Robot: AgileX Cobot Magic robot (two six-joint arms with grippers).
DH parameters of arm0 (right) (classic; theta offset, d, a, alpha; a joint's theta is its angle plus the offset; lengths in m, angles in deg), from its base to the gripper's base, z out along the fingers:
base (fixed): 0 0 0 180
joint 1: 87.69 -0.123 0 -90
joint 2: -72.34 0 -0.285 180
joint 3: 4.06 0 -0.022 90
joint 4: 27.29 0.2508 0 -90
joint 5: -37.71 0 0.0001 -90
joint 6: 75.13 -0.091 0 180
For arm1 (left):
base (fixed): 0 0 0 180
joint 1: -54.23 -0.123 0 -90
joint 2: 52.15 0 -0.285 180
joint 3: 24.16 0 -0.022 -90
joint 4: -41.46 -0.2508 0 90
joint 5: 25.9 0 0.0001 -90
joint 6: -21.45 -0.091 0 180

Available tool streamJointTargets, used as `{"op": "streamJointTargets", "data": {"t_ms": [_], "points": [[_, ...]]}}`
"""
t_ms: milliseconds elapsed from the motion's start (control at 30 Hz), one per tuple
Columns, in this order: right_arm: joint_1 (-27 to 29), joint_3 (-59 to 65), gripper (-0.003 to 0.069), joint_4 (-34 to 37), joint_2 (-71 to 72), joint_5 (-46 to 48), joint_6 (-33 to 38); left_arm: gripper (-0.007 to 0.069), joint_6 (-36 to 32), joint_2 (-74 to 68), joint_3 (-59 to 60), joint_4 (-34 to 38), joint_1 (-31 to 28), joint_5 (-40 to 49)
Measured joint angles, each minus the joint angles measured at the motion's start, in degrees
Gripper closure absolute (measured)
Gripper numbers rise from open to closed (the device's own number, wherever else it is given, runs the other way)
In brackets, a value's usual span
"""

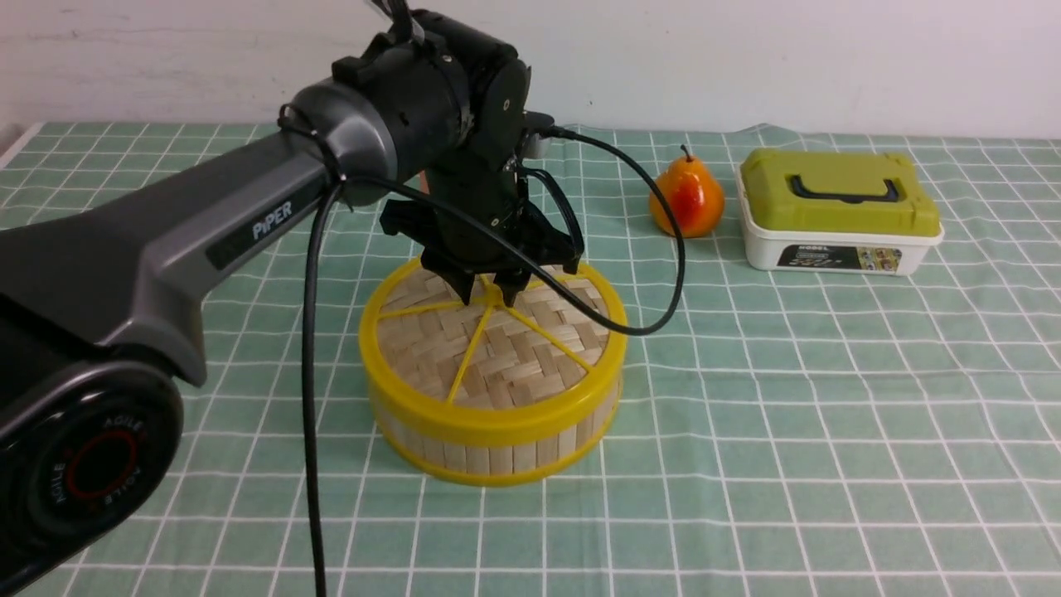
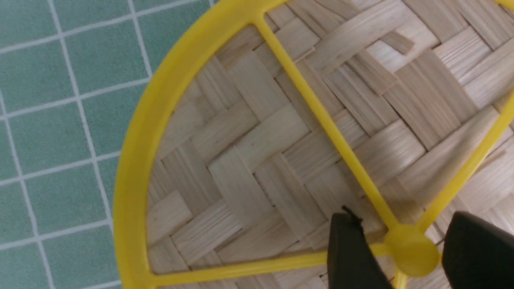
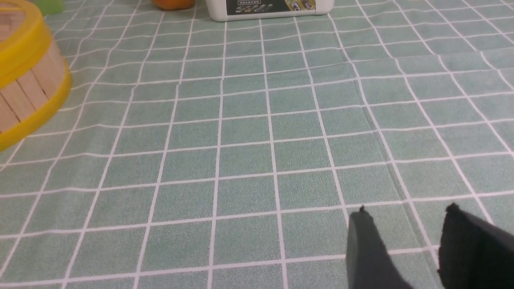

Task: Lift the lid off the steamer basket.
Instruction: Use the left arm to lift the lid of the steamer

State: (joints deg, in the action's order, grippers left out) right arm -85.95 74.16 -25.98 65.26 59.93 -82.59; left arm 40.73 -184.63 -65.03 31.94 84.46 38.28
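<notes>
The lid (image 1: 506,356) of woven pale bamboo with a yellow rim and spokes sits on the steamer basket (image 1: 497,452) in the middle of the table. My left gripper (image 1: 496,292) points down at the lid's centre. In the left wrist view its two black fingers (image 2: 349,249) stand on either side of the small yellow knob (image 2: 411,253), with a narrow gap showing, so the gripper (image 2: 403,224) is open around it. My right gripper (image 3: 407,212) is open and empty, low over the green checked cloth to the right of the basket (image 3: 24,96).
An orange-red pear (image 1: 686,199) and a white box with a green lid and black handle (image 1: 837,211) stand at the back right. A black cable (image 1: 663,274) hangs from the left wrist beside the basket.
</notes>
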Motion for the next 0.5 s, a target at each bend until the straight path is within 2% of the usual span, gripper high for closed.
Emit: {"op": "streamJointTargets", "data": {"t_ms": [400, 500], "points": [[0.0, 0.0, 0.0418, 0.0, 0.0, 0.0, 0.0, 0.0325, -0.1, -1.4, -0.4, -0.1, 0.1, -1.1], [0.0, 0.0, 0.0418, 0.0, 0.0, 0.0, 0.0, 0.0371, -0.2, -1.5, -0.7, 0.0, 0.1, -1.2]]}}
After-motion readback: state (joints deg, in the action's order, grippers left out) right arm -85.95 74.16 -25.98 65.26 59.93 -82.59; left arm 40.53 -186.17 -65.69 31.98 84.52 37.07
